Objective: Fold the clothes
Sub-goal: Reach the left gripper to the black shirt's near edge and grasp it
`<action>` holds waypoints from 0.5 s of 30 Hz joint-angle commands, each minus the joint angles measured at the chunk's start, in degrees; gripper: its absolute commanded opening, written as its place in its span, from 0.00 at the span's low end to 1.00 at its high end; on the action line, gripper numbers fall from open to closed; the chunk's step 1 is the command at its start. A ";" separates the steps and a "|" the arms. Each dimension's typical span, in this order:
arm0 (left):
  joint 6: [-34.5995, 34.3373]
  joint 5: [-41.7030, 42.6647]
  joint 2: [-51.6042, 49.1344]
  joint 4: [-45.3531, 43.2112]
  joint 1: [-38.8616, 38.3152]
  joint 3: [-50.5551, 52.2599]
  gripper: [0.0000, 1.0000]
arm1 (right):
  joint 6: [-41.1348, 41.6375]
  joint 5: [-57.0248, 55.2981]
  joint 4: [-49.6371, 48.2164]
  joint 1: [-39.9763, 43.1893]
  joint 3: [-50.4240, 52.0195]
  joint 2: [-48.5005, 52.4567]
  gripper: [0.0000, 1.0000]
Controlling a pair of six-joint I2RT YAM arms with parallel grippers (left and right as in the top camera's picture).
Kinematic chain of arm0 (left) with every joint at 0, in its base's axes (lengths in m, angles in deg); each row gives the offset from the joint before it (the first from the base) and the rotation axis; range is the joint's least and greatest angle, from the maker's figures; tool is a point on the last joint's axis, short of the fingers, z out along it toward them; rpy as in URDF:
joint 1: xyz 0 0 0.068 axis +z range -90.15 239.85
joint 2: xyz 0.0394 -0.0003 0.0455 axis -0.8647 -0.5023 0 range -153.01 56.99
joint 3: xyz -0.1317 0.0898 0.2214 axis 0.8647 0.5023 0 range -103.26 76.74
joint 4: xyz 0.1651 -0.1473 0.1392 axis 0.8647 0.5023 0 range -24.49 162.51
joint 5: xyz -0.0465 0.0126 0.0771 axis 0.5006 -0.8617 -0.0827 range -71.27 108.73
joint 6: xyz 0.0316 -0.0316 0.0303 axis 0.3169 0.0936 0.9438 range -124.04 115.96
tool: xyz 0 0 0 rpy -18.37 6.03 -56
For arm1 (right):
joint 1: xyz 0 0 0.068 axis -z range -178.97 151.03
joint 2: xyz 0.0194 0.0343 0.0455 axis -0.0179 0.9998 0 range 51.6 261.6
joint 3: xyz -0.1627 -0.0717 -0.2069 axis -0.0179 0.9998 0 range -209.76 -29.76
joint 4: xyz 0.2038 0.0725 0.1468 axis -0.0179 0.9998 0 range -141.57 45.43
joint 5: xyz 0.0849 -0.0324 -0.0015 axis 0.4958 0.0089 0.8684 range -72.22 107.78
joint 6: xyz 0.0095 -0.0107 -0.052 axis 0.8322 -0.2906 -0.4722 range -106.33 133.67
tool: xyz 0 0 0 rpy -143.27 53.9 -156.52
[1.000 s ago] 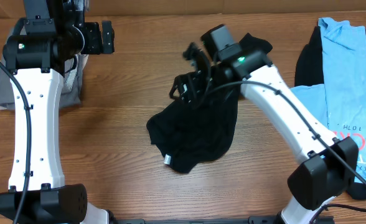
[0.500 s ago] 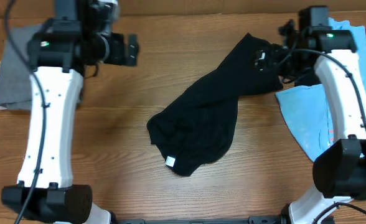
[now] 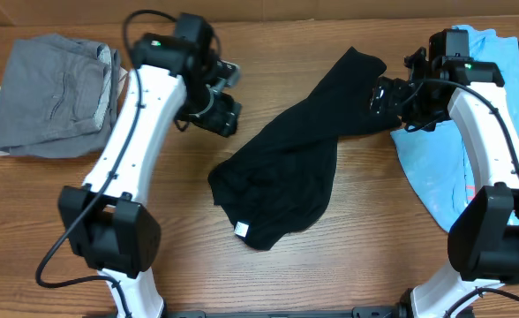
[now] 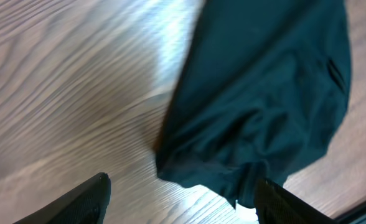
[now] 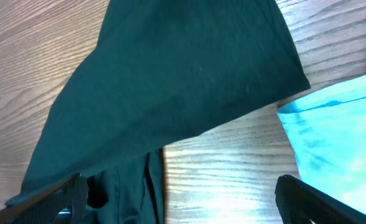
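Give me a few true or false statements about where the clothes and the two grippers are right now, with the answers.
1. The black T-shirt lies rumpled and unfolded in the middle of the table. True.
2. The grey garment lies beside the light-blue tee. False: the grey garment is at the far left, the tee at the right edge.
3. The right gripper is open over the shirt's end nearest the tee. True.
4. The left gripper is shut on the grey garment. False: it is open, holds nothing, and is near the black T-shirt.
5. A white label shows at the shirt's near edge. True.

Brown wood-grain table with glossy light reflections.
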 commanded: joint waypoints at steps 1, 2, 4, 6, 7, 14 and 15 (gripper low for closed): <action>11.06 3.52 0.09 0.04 -5.22 -0.98 0.77 | 0.94 -0.66 -1.09 0.20 1.01 0.24 0.99; 13.09 3.67 0.09 -0.17 -6.78 -0.98 0.77 | 0.94 -0.66 -1.33 0.20 1.01 0.26 0.99; 16.46 3.21 -0.24 -1.09 -9.51 -0.98 0.80 | 1.05 -0.68 -1.70 0.20 1.01 0.26 0.99; 18.75 2.80 -0.92 -2.73 -11.96 -0.96 0.82 | 1.05 -0.72 -2.03 0.26 1.01 0.26 0.99; 19.34 2.78 -1.44 -3.61 -12.98 -0.96 0.83 | 1.05 -0.98 -2.12 0.26 1.01 0.26 0.99; 19.89 -1.68 -8.11 -7.98 -19.23 -0.96 0.84 | 1.05 -1.09 -1.64 0.81 1.01 0.26 0.99; 19.89 -2.67 -9.33 -8.02 -19.85 -0.96 0.84 | 1.05 -1.09 -1.51 0.94 1.01 0.26 0.99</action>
